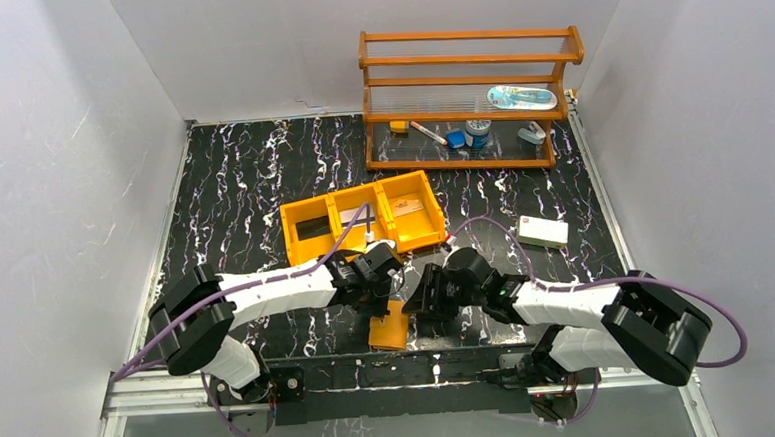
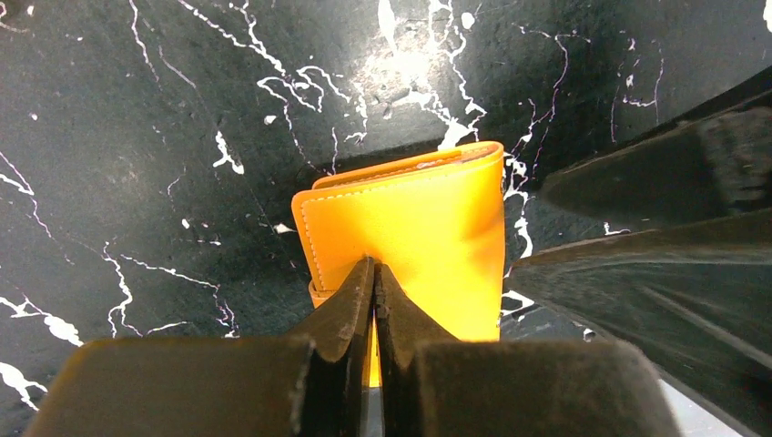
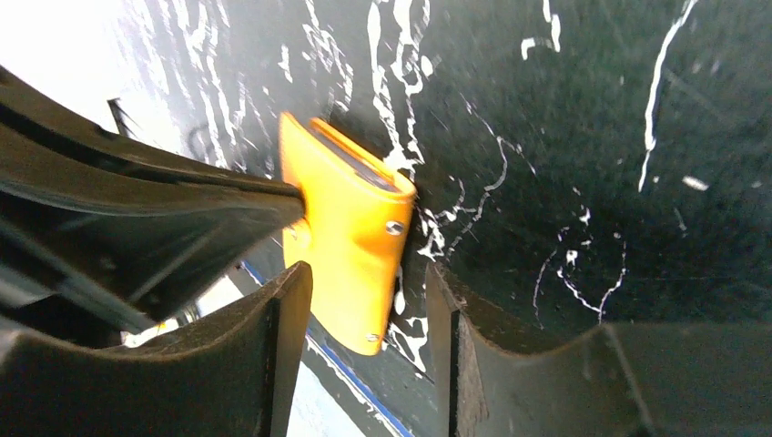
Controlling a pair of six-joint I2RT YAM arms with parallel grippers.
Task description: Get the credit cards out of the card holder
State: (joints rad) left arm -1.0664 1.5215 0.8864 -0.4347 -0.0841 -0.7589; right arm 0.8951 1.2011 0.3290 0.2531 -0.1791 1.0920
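The orange-tan card holder (image 1: 389, 331) lies folded near the table's front edge, between my two grippers. My left gripper (image 2: 374, 273) is shut, its tips at the upper face of the card holder (image 2: 410, 218). My right gripper (image 3: 369, 278) is open, with the snap-stud end of the card holder (image 3: 350, 228) between its fingertips, not touching them. A grey strip (image 3: 350, 166) shows at the holder's folded edge; I cannot tell if it is a card. Credit cards lie in the orange tray: a dark one (image 1: 313, 227), a grey one (image 1: 355, 216) and a tan one (image 1: 408, 206).
The orange three-compartment tray (image 1: 290, 246) stands just behind the grippers. A white box with a red mark (image 1: 542, 231) lies at the right. A wooden shelf (image 1: 467, 99) with small items stands at the back. The table's front edge (image 1: 401, 363) is close to the holder.
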